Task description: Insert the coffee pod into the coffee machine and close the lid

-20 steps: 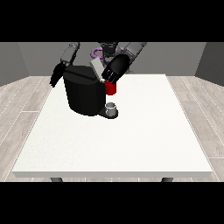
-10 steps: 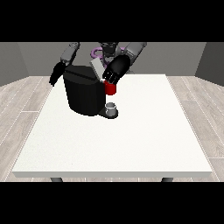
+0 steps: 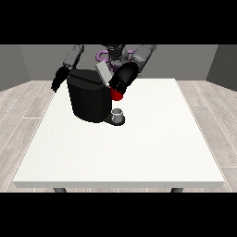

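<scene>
Coffee machine (image 3: 90, 99): black, rounded body, standing upright on the far left part of the table (image 3: 120, 152). Its grey lid (image 3: 102, 74) is raised and tilted. A red thing at the machine (image 3: 117, 95) sits at the upper front. A grey cup (image 3: 118, 114) stands on the machine's base.

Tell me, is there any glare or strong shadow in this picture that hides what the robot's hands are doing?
Front view: even, soft light, no glare on the white table. The black coffee machine and the black hand at the view's right blend together, so the fingers are hard to make out. The hand at the view's left shows dark against the floor. Only a faint shadow lies under the machine.
</scene>
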